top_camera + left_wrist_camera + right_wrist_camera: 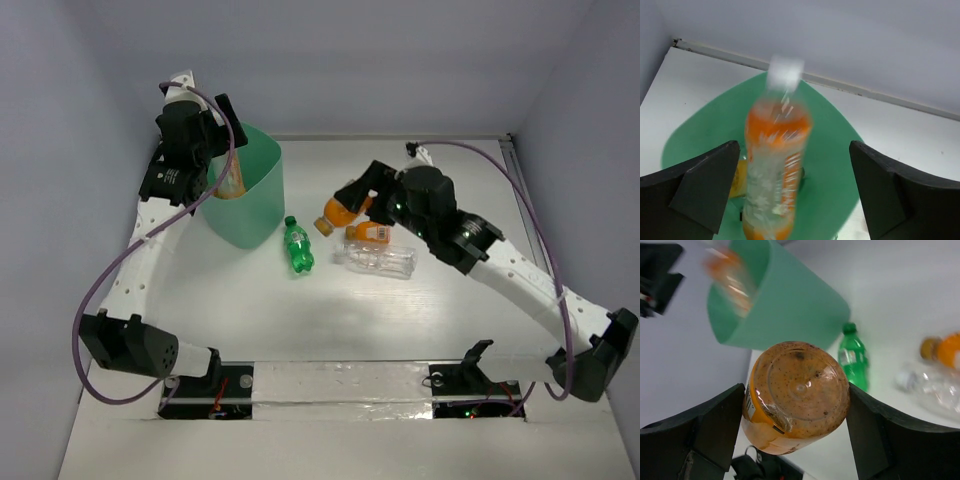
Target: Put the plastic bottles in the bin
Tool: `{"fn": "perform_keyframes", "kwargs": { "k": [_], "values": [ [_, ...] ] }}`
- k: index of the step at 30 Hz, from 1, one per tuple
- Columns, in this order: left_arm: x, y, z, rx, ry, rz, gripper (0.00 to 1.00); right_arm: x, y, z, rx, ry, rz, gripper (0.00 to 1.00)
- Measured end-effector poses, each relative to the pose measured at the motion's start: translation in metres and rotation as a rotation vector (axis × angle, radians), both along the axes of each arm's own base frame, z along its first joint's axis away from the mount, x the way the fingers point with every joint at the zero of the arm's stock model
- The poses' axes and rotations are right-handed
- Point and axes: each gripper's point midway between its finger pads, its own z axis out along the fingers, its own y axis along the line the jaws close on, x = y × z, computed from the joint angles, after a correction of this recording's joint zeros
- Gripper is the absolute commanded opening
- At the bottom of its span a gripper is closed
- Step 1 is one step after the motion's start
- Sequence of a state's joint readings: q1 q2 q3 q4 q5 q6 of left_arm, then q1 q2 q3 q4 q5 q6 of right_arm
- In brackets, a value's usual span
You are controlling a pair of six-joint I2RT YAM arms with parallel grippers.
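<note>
Right gripper [796,405] pinches a speckled orange bottle [795,390], base toward the lens; mint-green bin [255,200] stands far left; left gripper [794,147] hangs spread above its mouth, a blurred orange bottle [775,170] loose between its jaws; green bottle [298,246], clear bottle [380,261] and labelled orange bottle [368,233] lie to the bin's right.

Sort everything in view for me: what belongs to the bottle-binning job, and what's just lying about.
Job: bin; blurred orange bottle over it; held orange bottle; lying orange bottle; green bottle; clear bottle.
Just there: purple cables; shiny strip at the near edge.
</note>
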State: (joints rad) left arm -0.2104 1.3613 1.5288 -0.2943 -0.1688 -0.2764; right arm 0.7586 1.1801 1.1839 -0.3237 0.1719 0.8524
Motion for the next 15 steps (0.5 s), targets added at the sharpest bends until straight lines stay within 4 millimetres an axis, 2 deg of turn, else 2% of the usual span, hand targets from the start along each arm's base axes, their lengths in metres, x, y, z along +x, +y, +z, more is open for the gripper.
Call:
{"fn": "perform_keyframes", "kwargs": {
  "k": [2,6,9,10,12,13,15],
  "values": [
    [0.007,0.009,-0.004,-0.005,0.005,0.022,0.96,0.014,0.013,0.023,0.005,-0.043,0.011,0.53],
    [0.004,0.006,0.004,-0.027,-0.013,0.002,0.97,0.047,0.042,0.067,0.006,-0.128,0.026,0.53],
    [-0.009,0.001,0.021,-0.055,-0.050,-0.028,0.87,0.072,0.065,0.088,0.009,-0.175,0.035,0.53],
    [-0.017,0.001,0.027,-0.068,-0.065,-0.036,0.69,0.080,0.073,0.094,0.012,-0.189,0.038,0.53],
    [-0.039,0.000,0.043,-0.106,-0.110,-0.055,0.46,0.095,0.087,0.100,0.011,-0.206,0.043,0.53],
    [-0.054,-0.001,0.047,-0.123,-0.130,-0.072,0.27,0.104,0.096,0.105,0.012,-0.218,0.044,0.53],
    [-0.083,-0.004,0.050,-0.162,-0.152,-0.103,0.13,0.121,0.114,0.111,0.014,-0.238,0.049,0.54]
  ]
}}
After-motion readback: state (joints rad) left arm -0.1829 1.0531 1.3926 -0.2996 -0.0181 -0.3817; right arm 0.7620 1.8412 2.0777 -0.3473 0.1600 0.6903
